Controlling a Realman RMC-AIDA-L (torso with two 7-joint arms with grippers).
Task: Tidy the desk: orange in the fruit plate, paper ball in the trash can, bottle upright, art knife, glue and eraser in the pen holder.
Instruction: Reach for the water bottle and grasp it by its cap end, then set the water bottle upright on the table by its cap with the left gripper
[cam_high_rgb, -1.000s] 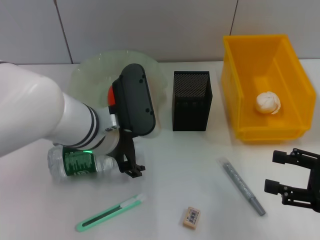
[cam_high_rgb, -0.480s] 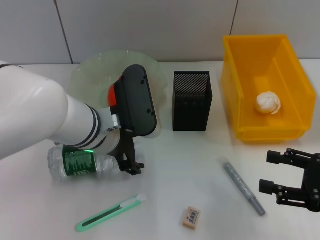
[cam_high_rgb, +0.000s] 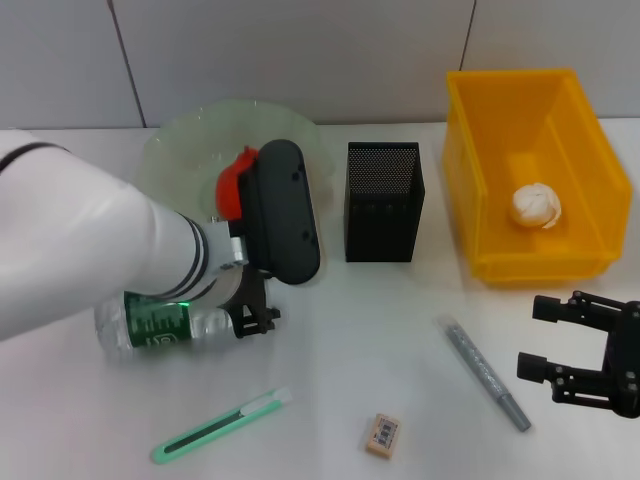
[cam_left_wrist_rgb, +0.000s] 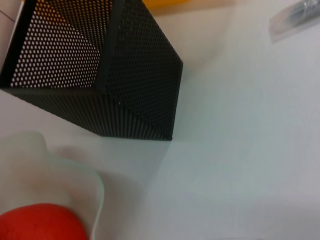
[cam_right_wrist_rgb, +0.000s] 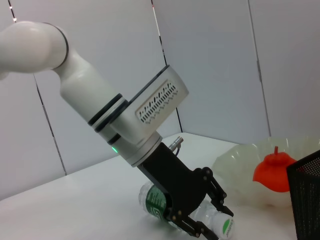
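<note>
The bottle (cam_high_rgb: 165, 325) lies on its side on the table (cam_high_rgb: 340, 360) at about 9 o'clock, its long axis running 9 to 3, cap toward 3. The left gripper (cam_high_rgb: 252, 318) reaches steeply down from 10 o'clock, jaws closing around the bottle's neck end. The right gripper (cam_high_rgb: 572, 340) hovers at 4 o'clock, jaws spread wide, holding nothing.

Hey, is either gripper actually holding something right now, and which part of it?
The left gripper straddles the lying bottle near its neck, not clearly clamped. The right gripper holds nothing.
</note>
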